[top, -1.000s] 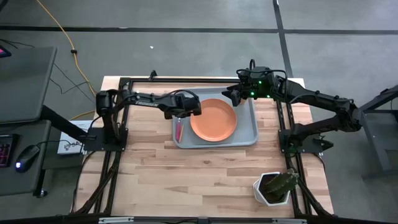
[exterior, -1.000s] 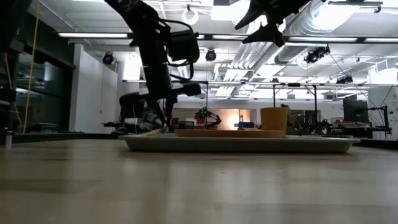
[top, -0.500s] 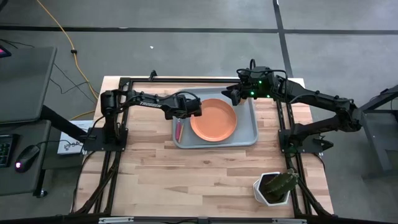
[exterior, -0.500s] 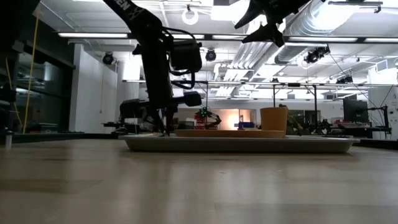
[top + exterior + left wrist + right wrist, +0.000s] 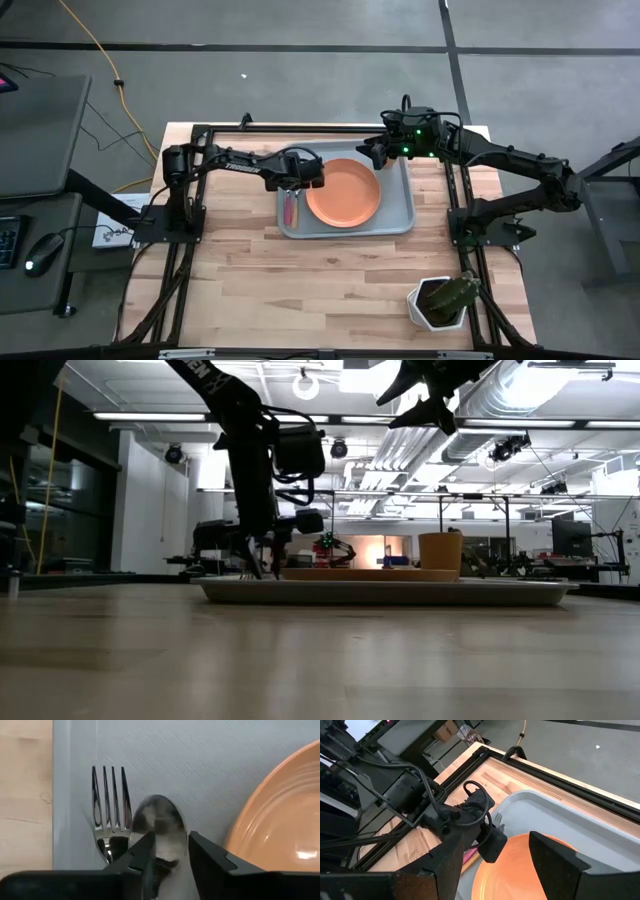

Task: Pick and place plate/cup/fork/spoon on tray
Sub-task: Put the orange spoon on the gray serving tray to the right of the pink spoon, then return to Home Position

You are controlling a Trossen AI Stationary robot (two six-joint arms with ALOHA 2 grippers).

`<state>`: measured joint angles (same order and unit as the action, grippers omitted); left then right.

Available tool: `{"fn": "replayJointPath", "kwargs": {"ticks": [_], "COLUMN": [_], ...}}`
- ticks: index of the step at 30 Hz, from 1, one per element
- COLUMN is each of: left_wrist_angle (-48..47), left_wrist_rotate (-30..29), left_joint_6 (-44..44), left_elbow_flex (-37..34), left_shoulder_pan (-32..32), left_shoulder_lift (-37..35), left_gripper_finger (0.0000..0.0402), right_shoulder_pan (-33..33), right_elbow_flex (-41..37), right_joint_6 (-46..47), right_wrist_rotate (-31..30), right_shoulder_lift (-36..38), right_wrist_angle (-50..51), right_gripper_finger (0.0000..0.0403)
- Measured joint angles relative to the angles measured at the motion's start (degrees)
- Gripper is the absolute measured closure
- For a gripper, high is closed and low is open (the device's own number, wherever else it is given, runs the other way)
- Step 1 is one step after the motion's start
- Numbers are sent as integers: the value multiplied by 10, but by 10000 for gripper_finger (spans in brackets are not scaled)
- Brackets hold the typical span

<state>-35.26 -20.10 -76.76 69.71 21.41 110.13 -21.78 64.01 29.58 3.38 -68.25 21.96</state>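
The pale blue-grey tray [image 5: 400, 215] lies at the table's far middle. The orange plate [image 5: 343, 192] lies on it. The pink-handled fork [image 5: 111, 795] and the spoon [image 5: 159, 827] lie side by side on the tray's left part, the spoon between fork and plate. My left gripper [image 5: 170, 852] hangs low over them, open a little, one finger on either side of the spoon's neck. The orange cup [image 5: 441, 550] stands on the tray's right part. My right gripper [image 5: 495, 865] is open and empty, high above the tray's far right corner [image 5: 372, 152].
A white faceted pot with a green plant [image 5: 440, 300] stands near the table's near right corner. Bare wood lies between the tray and the near edge. A dark frame runs round the table.
My left gripper has come down at the tray's left part and laid the spoon, which was tilted, flat beside the fork. Its fingers have then parted in the low view, letting go.
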Motion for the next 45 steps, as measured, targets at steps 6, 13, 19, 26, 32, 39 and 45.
{"fn": "replayJointPath", "kwargs": {"ticks": [6, 13, 19, 26, 32, 39, 45], "left_wrist_angle": [6, 8, 0, -30, 16, 178, 241], "left_wrist_rotate": [-1, -1, -18, -60, -57, 95, 160], "left_joint_6": [0, 23, 58, 136, 300, 535, 598], "left_elbow_flex": [0, 0, 0, 0, 0, 0, 0], "left_shoulder_pan": [0, 1, 15, 45, 85, 106, 80], "left_shoulder_lift": [0, -5, -30, -77, -145, -265, -370], "left_gripper_finger": [264, 245, 242, 242, 243, 243, 243], "right_shoulder_pan": [0, 0, 0, 0, 0, 0, 0], "right_elbow_flex": [0, 0, 0, 0, 0, 0, 0], "right_joint_6": [0, 0, 1, 0, -1, -25, -31], "right_wrist_rotate": [0, 0, 0, 0, 0, 0, 0], "right_shoulder_lift": [0, 0, 0, 0, 0, 0, 0], "right_wrist_angle": [0, 0, 0, 0, 0, 1, 2], "right_gripper_finger": [187, 187, 187, 187, 187, 187, 187]}}
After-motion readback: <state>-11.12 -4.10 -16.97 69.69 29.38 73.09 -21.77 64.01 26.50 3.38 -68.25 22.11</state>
